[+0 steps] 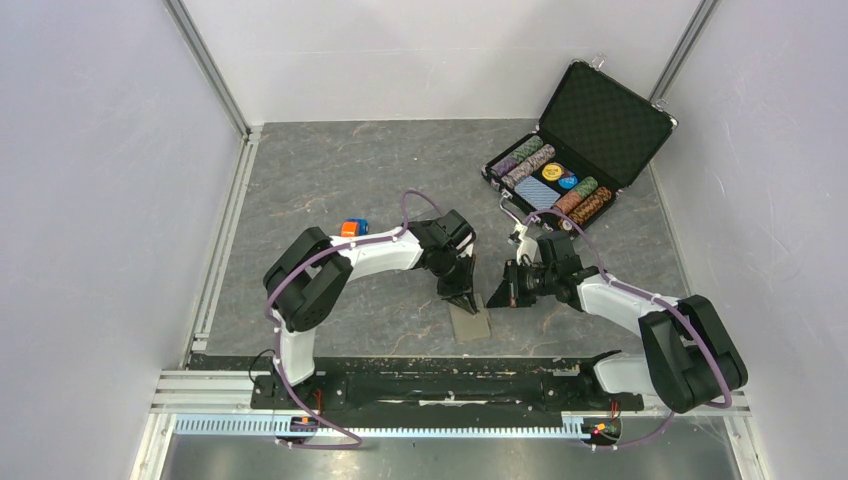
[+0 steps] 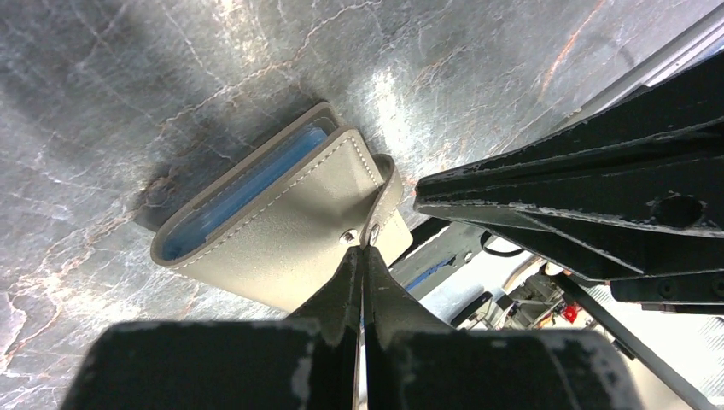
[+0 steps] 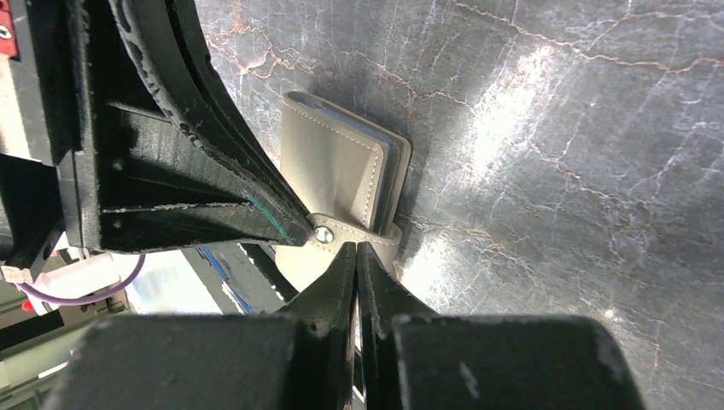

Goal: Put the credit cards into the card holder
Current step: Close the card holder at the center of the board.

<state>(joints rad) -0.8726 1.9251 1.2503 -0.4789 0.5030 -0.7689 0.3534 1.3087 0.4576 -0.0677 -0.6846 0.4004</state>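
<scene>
The grey-taupe card holder (image 1: 471, 323) lies folded on the dark marble-look table between the two arms. In the left wrist view it (image 2: 282, 226) shows pale blue layers in its open edge and a strap with a round snap (image 2: 374, 231). My left gripper (image 2: 363, 250) is shut, its tips touching the holder at the snap. My right gripper (image 3: 356, 248) is shut too, its tips against the strap (image 3: 376, 232) beside the snap (image 3: 323, 232). From above, the left gripper (image 1: 463, 298) and the right gripper (image 1: 499, 296) meet over the holder's far edge. No loose credit cards are in view.
An open black poker-chip briefcase (image 1: 585, 140) with chips and a blue deck stands at the back right. A small orange and blue object (image 1: 353, 228) lies behind the left arm. White walls close in the table on three sides.
</scene>
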